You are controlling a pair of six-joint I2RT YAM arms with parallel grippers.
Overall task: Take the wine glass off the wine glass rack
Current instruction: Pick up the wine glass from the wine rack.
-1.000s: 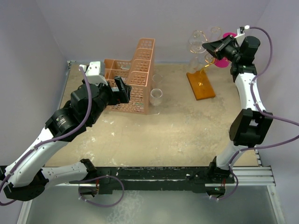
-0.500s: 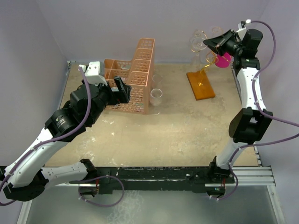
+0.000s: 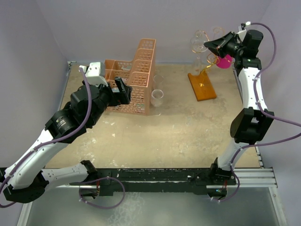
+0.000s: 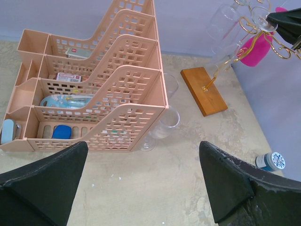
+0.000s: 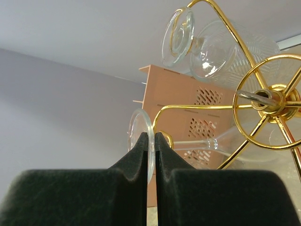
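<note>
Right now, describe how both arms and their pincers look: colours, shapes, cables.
The left arm and right arm are built from white links with bulky black joint housings, and a lavender cable loops along each. The left pincer and right pincer have matte black, wedge-shaped fingers.

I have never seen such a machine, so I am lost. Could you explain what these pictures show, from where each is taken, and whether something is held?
The machine is a left arm and a right arm, bolted at the near edge of a table. The wide picture looks down from above and behind; the other two come from a camera on each wrist. On the table stand a peach basket, a clear glass beside it, and a gold wire wine glass rack on an orange base. The left gripper is open and empty. The right gripper is shut on the foot of a wine glass hanging on the rack.
</note>
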